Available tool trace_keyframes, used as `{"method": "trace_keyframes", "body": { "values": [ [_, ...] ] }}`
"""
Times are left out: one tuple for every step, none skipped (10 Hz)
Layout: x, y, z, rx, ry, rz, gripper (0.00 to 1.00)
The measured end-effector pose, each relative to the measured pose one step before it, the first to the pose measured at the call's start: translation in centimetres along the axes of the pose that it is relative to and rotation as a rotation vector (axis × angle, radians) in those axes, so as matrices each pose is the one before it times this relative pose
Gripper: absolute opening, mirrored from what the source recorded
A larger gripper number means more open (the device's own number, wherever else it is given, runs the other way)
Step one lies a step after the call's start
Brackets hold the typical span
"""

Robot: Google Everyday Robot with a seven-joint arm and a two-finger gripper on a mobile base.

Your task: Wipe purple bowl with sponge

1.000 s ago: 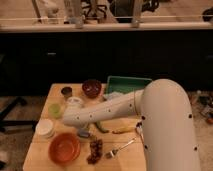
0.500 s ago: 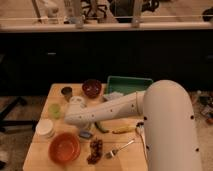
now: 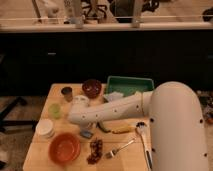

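Gripper [image 3: 82, 126] low at left-centre of frame, tucked beneath the tip of the white arm [image 3: 112, 110], fingers pressed together. Pointed straight down onto the sponge [image 3: 87, 134], one blue-grey corner of it peeping out below; likely pinched, though actual grip hidden by the wrist. Flat pad, so approached from above. Just right of it, a yellowish item [image 3: 122, 130], a fork [image 3: 120, 148] lower still. Orange bowl [image 3: 64, 148] at lower left, near the sponge but apart. Purple bowl [image 3: 92, 88] upright at upper-centre of the table [image 3: 117, 162], beyond the arm, between dark cup [image 3: 67, 92] and green tray [image 3: 129, 85]; untouched, wiping not yet begun. Against a second ago: fingers gone from spread to closed; arm tip nudged slightly rightward over the sponge; sponge, both bowls and tray in the same spots.
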Motion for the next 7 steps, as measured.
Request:
{"method": "trace_keyframes", "body": {
  "values": [
    [0.149, 0.054, -0.413, 0.01198, 0.00009, 0.00899, 0.0],
    [0.067, 0.021, -0.302, 0.00554, -0.0004, 0.00447, 0.0],
    [0.005, 0.04, -0.48, 0.00685, -0.00663, 0.00989, 0.0],
    [-0.01, 0.04, -0.408, 0.00963, -0.01099, 0.01175, 0.0],
    [-0.007, 0.022, -0.576, 0.01916, -0.01653, 0.00736, 0.0],
    [-0.1, -0.004, -0.591, 0.01806, -0.01924, 0.00683, 0.0],
    [-0.101, -0.095, -0.817, 0.01792, -0.02339, 0.0071, 0.0]
  ]
}}
